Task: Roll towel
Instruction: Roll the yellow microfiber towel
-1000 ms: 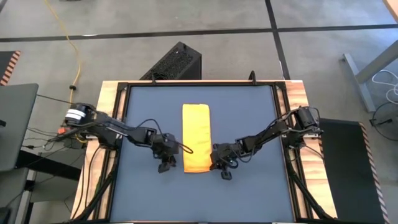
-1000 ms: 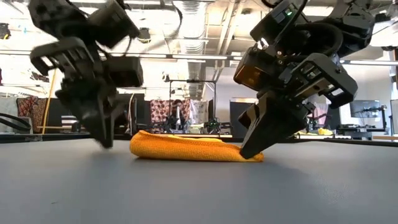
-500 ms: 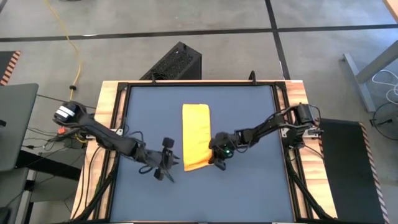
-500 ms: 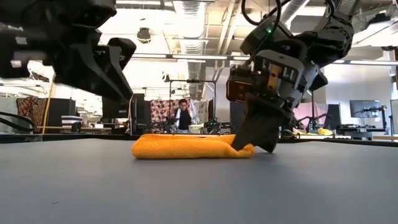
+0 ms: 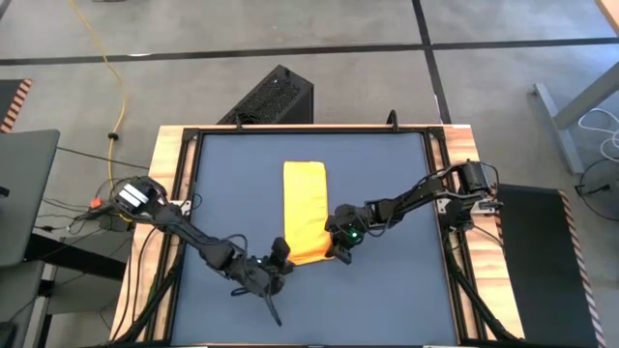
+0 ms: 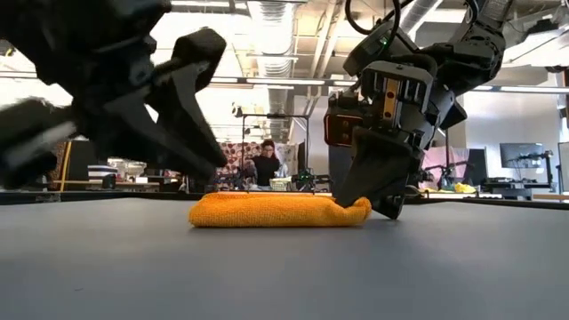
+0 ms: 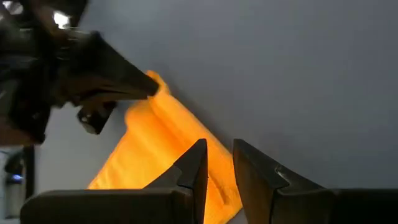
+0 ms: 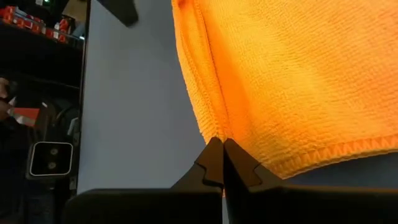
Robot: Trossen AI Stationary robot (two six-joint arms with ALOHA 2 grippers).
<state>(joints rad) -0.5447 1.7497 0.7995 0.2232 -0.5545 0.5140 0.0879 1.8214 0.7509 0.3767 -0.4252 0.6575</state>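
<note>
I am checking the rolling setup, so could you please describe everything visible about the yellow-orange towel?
The towel is a small yellow-orange cloth of soft, textured fabric with a stitched hem, folded into a long narrow strip lying flat near the middle of the dark blue tabletop. The right gripper is shut on its near right corner, which is lifted and tucked slightly. The left gripper sits close to the near left corner, its fingers slightly apart; contact cannot be told.

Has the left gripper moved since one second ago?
Yes. In the high view the left gripper has gone from beside the towel's left edge toward the table's near edge, to the towel's near left corner.
</note>
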